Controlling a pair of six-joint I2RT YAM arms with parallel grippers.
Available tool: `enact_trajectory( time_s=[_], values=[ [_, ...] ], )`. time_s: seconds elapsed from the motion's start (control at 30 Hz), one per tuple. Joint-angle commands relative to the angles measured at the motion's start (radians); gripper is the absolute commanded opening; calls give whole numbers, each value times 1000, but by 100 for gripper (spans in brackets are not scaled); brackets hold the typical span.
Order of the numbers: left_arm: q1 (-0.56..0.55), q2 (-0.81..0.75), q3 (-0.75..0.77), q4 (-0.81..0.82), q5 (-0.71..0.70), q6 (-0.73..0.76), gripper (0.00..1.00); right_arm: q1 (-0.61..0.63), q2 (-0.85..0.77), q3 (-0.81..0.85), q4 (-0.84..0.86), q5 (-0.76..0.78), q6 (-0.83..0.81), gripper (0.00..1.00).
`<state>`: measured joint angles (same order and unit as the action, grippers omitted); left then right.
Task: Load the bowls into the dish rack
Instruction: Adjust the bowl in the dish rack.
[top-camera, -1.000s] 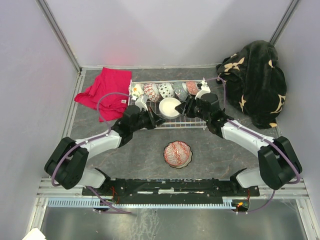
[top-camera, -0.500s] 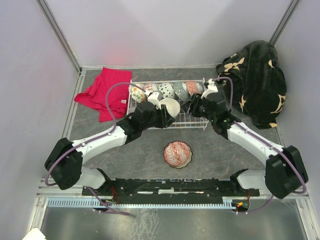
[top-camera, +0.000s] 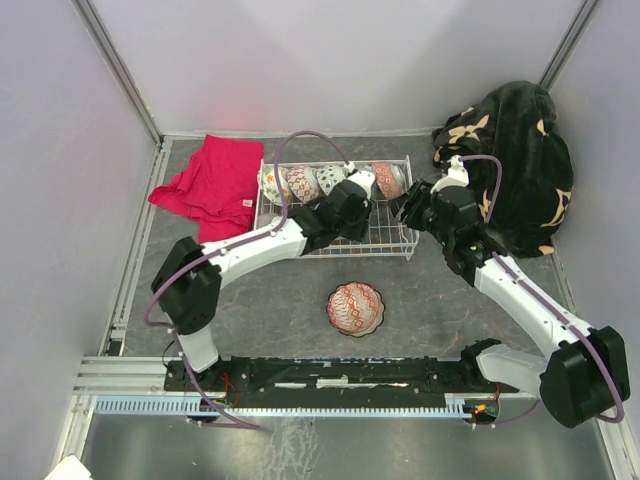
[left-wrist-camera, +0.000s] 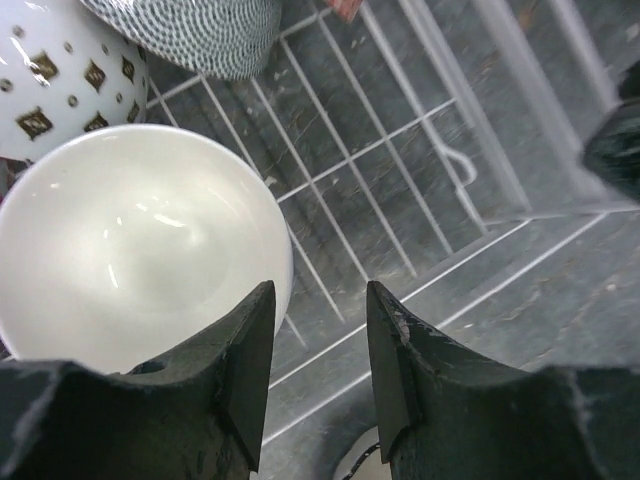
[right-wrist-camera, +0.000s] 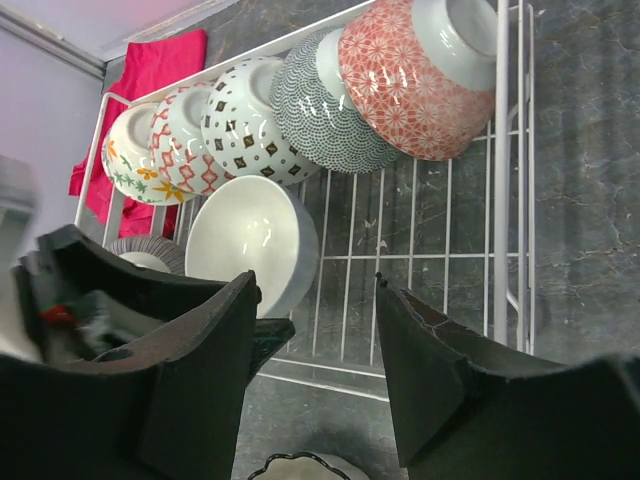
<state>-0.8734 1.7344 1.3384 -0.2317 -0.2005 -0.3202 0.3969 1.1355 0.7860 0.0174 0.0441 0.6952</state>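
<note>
The white wire dish rack stands at the back of the table. Several patterned bowls lean in a row along its far side, from a floral bowl to a red patterned bowl. In front of them a plain white bowl rests on the rack floor. My left gripper hangs open just right of the white bowl, holding nothing. At the rack's right end my right gripper is open and empty. A red-patterned bowl sits on the table in front of the rack.
A red cloth lies left of the rack. A dark blanket with pale motifs is heaped at the back right. Enclosure walls and a metal rail bound the table.
The left arm opened its gripper and moved right, past the white bowl in the rack. The right gripper drew back to the rack's right end and opened wider.
</note>
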Motion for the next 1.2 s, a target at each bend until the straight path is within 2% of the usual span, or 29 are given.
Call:
enact_trajectory(
  time_s=[0.0, 0.37, 0.4, 0.5, 0.53, 0.77, 1.03, 1.17],
  values=[
    [-10, 69, 114, -92, -102, 119, 48, -21, -11, -2, 7, -3, 16, 59],
    [-10, 205, 208, -131, -140, 132, 43, -43, -3, -10, 20, -40, 37, 58],
    [-10, 212, 212, -135, -144, 131, 39, -44, -3, -11, 22, -41, 37, 58],
    [-10, 221, 219, -144, -149, 119, 6, -48, -2, -13, 24, -45, 42, 58],
    [-9, 219, 220, -144, -154, 113, 3, -49, -3, -14, 25, -45, 42, 58],
    [-9, 152, 210, -155, -95, 74, 3, -55, -2, -16, 32, -58, 46, 58],
    [-5, -72, 111, -132, -35, 29, 3, -60, -17, -21, 28, -56, 47, 57],
    [16, -173, 39, -75, 49, 1, 3, -63, -12, -19, 29, -58, 46, 57]
  ],
)
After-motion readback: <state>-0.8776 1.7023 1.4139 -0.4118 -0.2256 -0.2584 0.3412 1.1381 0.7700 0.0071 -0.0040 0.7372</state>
